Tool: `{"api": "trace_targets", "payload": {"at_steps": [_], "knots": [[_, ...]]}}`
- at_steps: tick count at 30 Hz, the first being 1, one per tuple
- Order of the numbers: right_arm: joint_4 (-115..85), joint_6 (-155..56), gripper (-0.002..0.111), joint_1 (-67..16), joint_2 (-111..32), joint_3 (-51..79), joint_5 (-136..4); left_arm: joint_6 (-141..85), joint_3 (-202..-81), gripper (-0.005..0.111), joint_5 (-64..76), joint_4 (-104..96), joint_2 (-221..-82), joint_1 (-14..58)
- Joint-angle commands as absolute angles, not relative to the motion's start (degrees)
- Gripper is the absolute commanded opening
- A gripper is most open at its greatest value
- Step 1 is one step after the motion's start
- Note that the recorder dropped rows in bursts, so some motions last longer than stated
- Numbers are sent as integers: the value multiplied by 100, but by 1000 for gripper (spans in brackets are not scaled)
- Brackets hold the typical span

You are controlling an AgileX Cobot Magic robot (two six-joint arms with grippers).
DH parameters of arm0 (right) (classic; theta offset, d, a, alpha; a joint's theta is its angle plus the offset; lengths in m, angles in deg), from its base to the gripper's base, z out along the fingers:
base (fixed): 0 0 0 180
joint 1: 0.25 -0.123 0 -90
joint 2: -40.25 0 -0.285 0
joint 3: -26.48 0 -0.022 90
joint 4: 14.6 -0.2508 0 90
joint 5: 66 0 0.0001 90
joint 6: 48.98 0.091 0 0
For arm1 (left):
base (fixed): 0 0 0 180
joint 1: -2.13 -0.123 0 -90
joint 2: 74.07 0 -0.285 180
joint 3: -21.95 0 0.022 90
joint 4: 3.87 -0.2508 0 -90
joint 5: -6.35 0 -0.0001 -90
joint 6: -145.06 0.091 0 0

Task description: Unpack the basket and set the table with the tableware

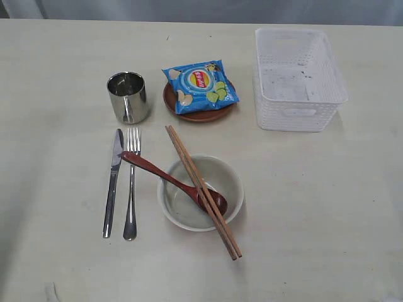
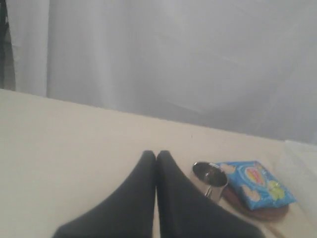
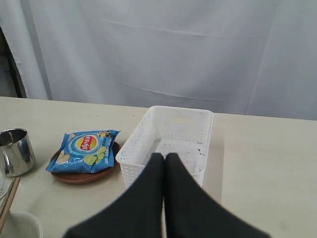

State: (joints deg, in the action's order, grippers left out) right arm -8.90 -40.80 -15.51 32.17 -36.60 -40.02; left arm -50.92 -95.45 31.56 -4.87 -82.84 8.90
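Observation:
The white basket [image 1: 297,78] [image 3: 171,141] stands empty at the back right of the table [image 1: 327,207]. The steel mug [image 1: 128,97] [image 2: 210,179] [image 3: 16,151] stands beside the brown plate [image 1: 200,114] [image 3: 81,176] [image 2: 262,213]. Knife [image 1: 112,181] and fork [image 1: 131,182] lie side by side. The cream bowl [image 1: 200,192] holds the wooden spoon [image 1: 176,181], and two chopsticks [image 1: 201,189] rest across its rim. Neither arm shows in the exterior view. My left gripper [image 2: 156,154] and right gripper [image 3: 164,156] are both shut with nothing in them.
A blue snack bag [image 1: 200,86] [image 3: 86,148] [image 2: 255,182] lies on the brown plate. A pale curtain [image 3: 158,49] hangs behind the table's far edge.

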Motion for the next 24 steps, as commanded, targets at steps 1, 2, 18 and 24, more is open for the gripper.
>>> {"api": "trace_targets", "payload": {"at_steps": [1, 2, 18, 24], "knots": [[-884, -4056, 0, -1584, 3247, -3672, -4041, -4500, -8980, 0, 2870, -387, -8239, 935], [-884, -4056, 0, -1584, 3247, -3672, -4041, -4466, -8869, 0, 2791, -387, -8210, 935], [-884, -4056, 0, -1584, 3247, -3672, -4041, -3780, -8083, 0, 2613, -339, -8185, 935], [-884, -4056, 0, -1584, 3247, -3672, -4041, -3776, -8083, 0, 2612, -339, -8185, 935]]}}
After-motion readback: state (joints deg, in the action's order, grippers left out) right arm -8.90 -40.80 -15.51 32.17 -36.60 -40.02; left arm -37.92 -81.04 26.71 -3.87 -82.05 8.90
